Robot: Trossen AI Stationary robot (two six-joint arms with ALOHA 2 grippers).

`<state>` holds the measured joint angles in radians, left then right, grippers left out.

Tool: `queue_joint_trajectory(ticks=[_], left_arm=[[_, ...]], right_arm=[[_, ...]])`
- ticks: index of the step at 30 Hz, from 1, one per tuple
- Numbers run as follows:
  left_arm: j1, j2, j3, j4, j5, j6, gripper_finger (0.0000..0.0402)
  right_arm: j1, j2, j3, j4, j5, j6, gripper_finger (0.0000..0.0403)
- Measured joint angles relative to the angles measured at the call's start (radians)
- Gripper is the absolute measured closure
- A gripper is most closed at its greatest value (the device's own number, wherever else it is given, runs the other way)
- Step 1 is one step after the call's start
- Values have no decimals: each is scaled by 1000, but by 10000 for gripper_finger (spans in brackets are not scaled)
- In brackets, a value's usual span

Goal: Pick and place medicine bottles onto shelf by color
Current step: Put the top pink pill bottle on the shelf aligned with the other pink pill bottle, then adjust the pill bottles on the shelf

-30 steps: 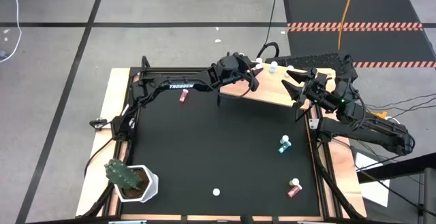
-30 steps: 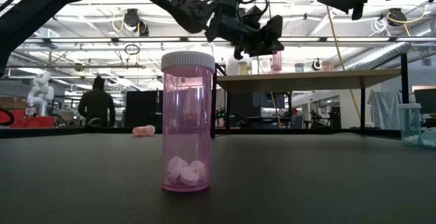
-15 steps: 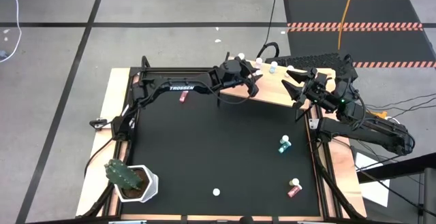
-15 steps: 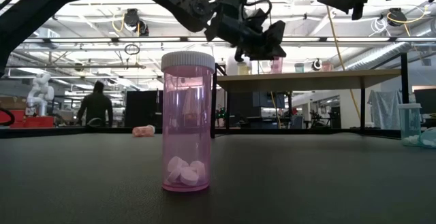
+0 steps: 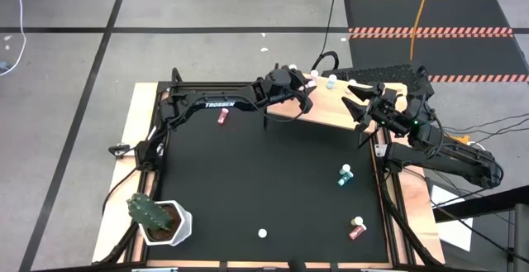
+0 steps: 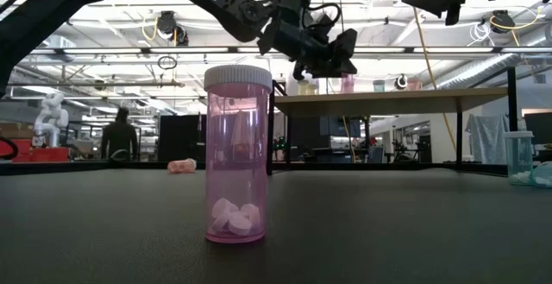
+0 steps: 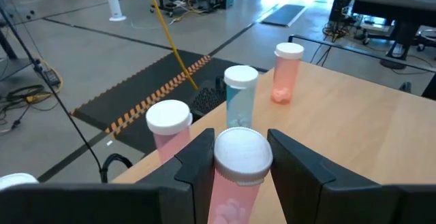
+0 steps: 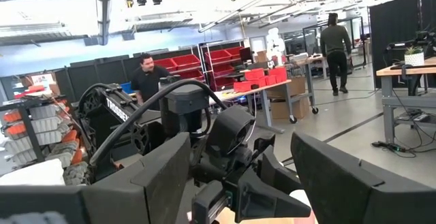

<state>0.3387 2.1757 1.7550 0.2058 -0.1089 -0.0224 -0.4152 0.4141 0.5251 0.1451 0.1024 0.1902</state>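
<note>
Left wrist view: the left end effector [image 7: 238,166] is clenched on a pink bottle [image 7: 235,176] with a white cap, held above the wooden shelf [image 7: 368,129]. Just beyond it on the shelf stand another pink bottle [image 7: 169,129] and a teal bottle [image 7: 240,98], with an orange-pink bottle [image 7: 287,71] farther off. High view: the right end effector [image 5: 357,102] hangs released over the shelf's far side, holding nothing. Well away on the black bench [image 5: 264,181] lie a teal bottle [image 5: 344,175], a red bottle [image 5: 356,228] and a cactus pot [image 5: 165,222].
</note>
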Motion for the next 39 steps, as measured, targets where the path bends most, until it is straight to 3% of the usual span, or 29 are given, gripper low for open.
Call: queue_joint_trajectory(ticks=[20,31,39], left_arm=[[-3,-2,1,-13,0,-9,270],[-4,-3,2,-20,-9,-26,188],[-14,-28,0,-30,-4,-23,179]], right_arm=[[0,0,0,0,0,8,154],[0,0,0,0,-2,8,154],[0,0,0,-12,-3,8,154]])
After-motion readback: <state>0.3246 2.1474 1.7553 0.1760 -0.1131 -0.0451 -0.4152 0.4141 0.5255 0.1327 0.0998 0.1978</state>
